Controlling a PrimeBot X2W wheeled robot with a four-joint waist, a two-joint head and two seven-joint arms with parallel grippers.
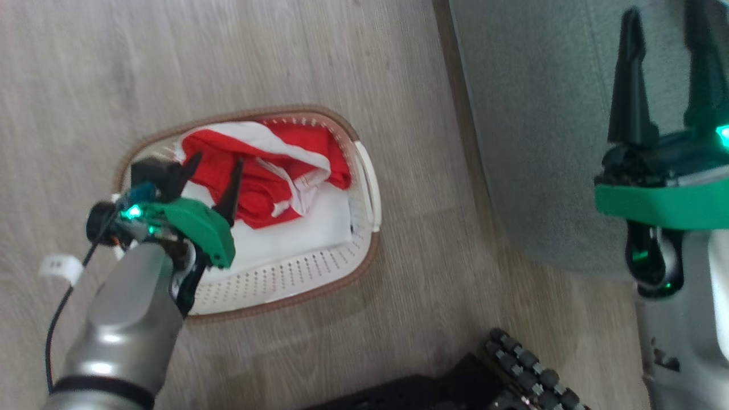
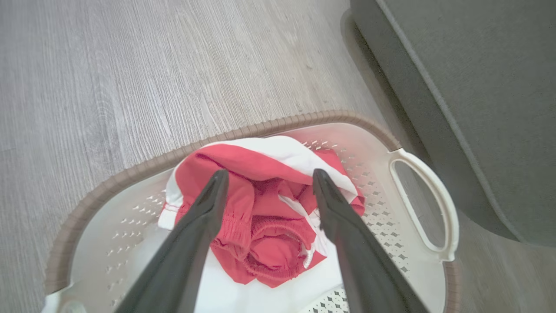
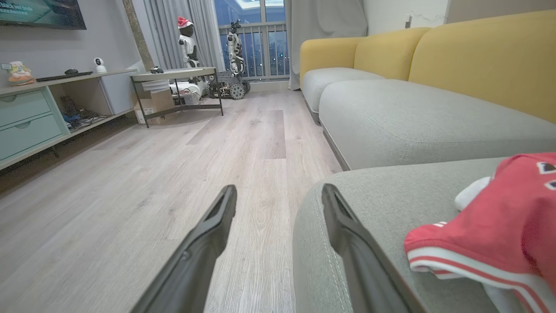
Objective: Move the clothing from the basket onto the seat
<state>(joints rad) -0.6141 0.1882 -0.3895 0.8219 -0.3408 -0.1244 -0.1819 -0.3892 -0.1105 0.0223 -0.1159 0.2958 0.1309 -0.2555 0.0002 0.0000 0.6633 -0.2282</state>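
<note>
Left gripper (image 1: pixel 218 162) is over the basket (image 1: pixel 296 279), jaws spread wide with nothing between them, fingers aimed down at the clothing (image 1: pixel 273 171). In the left wrist view the two dark fingers straddle the red bundle, one either side of its bunched waistband. That reads like a line-up for a pinch on the thickest fold. The bundle sits along the basket's far side, under the gripper. The near side shows white, fabric or bare plastic, I can't say which. The basket stands on the floor (image 1: pixel 114 85) just beside the seat (image 1: pixel 541 142), one handle toward it, so the carry across looks short.

Right gripper (image 1: pixel 663 23) hangs at the seat's edge, open too and empty, likely parked clear of the left arm's path. From its wrist camera, a red garment (image 3: pixel 491 234) with striped trim lies on the seat's near corner, so part of the job looks done.

Surface: pale wood-look planks, smooth. Room: a grey sofa (image 3: pixel 456 61) with yellow backs, a low table (image 3: pixel 173 74), a shelf unit (image 3: pixel 26 108) along the wall and a window (image 3: pixel 260 43) behind.
</note>
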